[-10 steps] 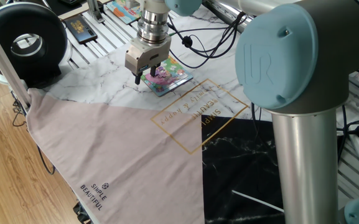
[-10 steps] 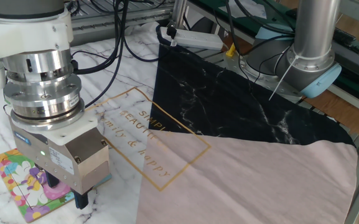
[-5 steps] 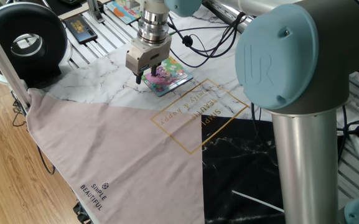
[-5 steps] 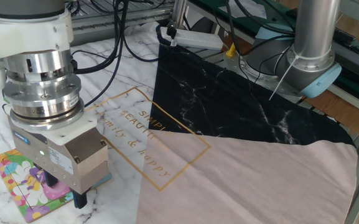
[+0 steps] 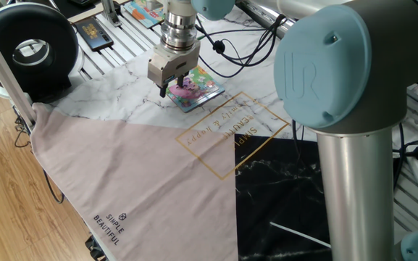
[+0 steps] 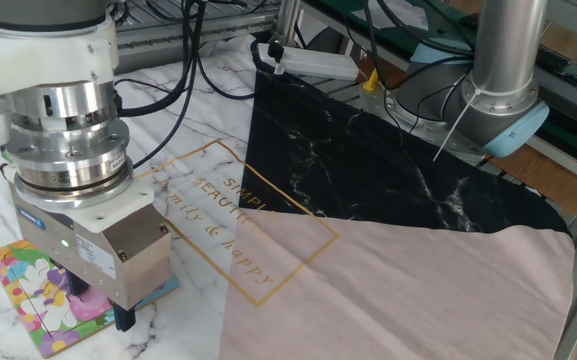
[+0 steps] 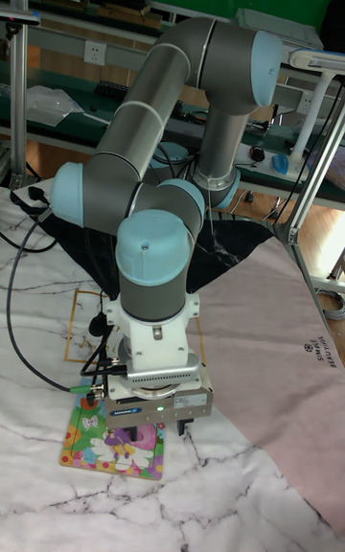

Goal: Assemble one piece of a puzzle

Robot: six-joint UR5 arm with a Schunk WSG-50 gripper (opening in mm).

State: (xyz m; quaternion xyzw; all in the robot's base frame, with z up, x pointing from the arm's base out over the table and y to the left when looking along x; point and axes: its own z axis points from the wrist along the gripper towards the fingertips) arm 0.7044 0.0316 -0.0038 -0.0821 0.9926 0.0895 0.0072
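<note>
- Basically, the pincer [image 6: 96,308] sits low over the puzzle [image 6: 30,292], wrist pointing straight down, probably so the piece can go flat into its slot.
- Puzzle lies flat on the marble-print part of the table [image 5: 132,80], near the gold-lettered frame on the cloth [image 5: 227,130]; in the tall fixed view it shows under the tool, left of centre [image 7: 96,442].
- The piece [image 6: 60,287]: a small purple-violet bit shows right at the fingers, over the board's picture. Can't tell if it is seated, just touching, or a little above.
- Pincer state: jaws stand well apart, one finger over the board and the other beside it, and both tips show below the tool body, but whether it grips the piece or has let go — cannot tell.
- One dark finger [image 6: 125,319] hangs at the board's near edge in the other fixed view, touching or just above the table; unclear which.
- In one fixed view the pincer [image 5: 171,87] covers the board's left half, pink and green picture [image 5: 198,88] visible to its side.
- Step, as a judgement: insertion of the piece, late in the task.
- Next move likely needs a straight press or a clean release with no sideways drag.
- Risk: the light board could slide on the smooth table, or the piece could tilt on a knob and sit proud.
- Second colourful board [image 5: 142,10] rests well apart at the far edge, not involved.
</note>
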